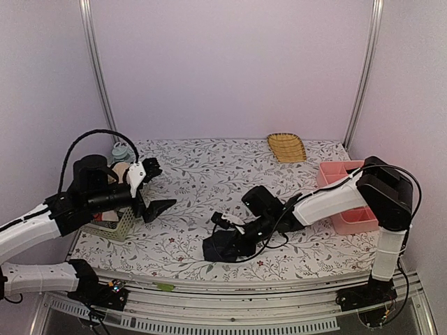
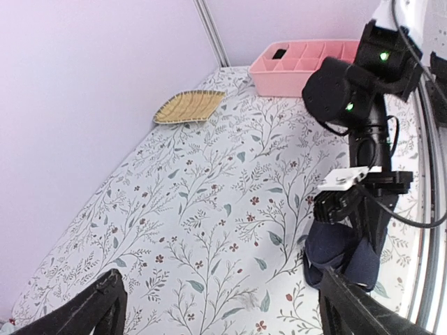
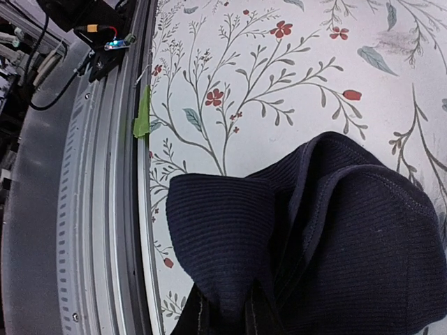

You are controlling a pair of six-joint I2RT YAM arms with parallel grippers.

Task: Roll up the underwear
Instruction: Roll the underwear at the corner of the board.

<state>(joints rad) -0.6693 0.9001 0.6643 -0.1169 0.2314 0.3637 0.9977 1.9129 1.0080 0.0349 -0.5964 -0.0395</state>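
Two arms are seen from above; the right gripper [image 1: 236, 236] is placed on the black underwear [image 1: 222, 248] near the front edge of the table [image 1: 209, 167]; the left gripper [image 1: 155, 188] is held back by the basket [image 1: 120, 227], probably to leave room; from the left wrist, its fingers [image 2: 91, 307] are spread wide, empty; from the right wrist, the underwear [image 3: 335, 230] is pinched into a raised fold, presumably to start rolling.

Plain lilac walls [image 1: 230, 63] seen across upper frame, evenly lit. Two metal corner posts [image 1: 97, 70] set upper left and upper right. Table [image 1: 202, 174] covered by white floral-print cloth, centre. Grey metal rail [image 1: 244, 307] fixed along bottom edge.
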